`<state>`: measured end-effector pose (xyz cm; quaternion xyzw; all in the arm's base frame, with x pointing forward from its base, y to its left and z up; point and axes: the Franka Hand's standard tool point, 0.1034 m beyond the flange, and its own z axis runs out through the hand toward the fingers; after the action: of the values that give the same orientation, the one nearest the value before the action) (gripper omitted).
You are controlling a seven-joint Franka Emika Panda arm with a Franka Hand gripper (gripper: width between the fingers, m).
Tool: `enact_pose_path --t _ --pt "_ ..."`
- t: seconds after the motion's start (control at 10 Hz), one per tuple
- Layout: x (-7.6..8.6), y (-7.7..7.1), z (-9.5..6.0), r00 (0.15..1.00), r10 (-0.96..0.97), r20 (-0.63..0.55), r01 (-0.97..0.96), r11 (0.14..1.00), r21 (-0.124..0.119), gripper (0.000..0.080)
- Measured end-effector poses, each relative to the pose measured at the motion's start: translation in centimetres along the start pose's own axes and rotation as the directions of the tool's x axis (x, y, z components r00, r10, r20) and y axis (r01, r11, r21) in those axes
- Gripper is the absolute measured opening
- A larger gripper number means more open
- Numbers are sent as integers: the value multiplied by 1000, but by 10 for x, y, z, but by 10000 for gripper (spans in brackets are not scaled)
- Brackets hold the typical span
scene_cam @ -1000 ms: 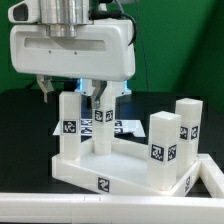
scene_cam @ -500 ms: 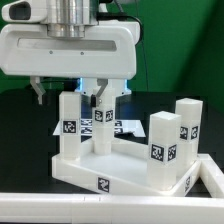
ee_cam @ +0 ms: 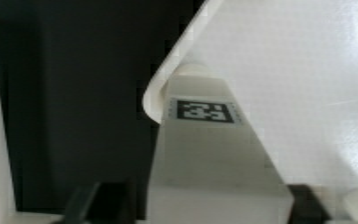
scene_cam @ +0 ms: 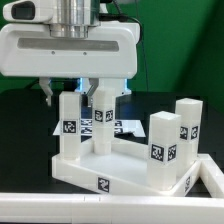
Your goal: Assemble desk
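Exterior view: we see the white plastic tray-like desk top [scene_cam: 115,172] lying upside down on the black table [scene_cam: 25,135], four white square block legs w/ black-and-white tags standing up from it.
Gripper: two-finger gripper [scene_cam: 82,98] of the big glossy white robot arm [scene_cam: 70,45] hangs straight down over the far pair of legs, fingers pointing down.
Key relation: far leg on the exterior view's left [scene_cam: 68,125] is directly below the gripper; its top sits between the two dark fingers [scene_cam: 97,97]. Long axis of that leg is vertical, in line w/ the approach axis.
Neighbour: the second far leg [scene_cam: 102,122] stands just beside the gripper, close to one finger; we judge it the thing to avoid knocking.
Near legs: the pair at the exterior view's right [scene_cam: 175,142] is well apart from the gripper, nearer the camera.
Jaw state: partway closed around the leg top; we can't tell from either view if the pads actually press on it.
Wrist view: tagged leg [ee_cam: 202,150] runs up the middle between both fingertips [ee_cam: 101,195]; a blurred white part fills much of the rest.
Arm pose: wrist vertical, hand body level above the desk.
Next move (our guess): seat the grip on this leg, then turn it about its vertical axis to tighten.
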<state>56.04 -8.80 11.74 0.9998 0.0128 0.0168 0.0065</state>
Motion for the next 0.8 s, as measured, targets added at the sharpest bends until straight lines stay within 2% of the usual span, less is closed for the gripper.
enact_pose_path --t 0.1,0.4,0.6,0.7,0.8 --pt "0 0 0 1000 0 0 0 1000 0 288" --pt "0 0 0 999 50 0 -50 999 2 288" --pt "0 0 0 984 177 0 -177 984 3 288" --pt "0 -1 1 948 319 1 -319 948 14 288" --pt "-1 0 1 919 395 2 -395 919 15 288"
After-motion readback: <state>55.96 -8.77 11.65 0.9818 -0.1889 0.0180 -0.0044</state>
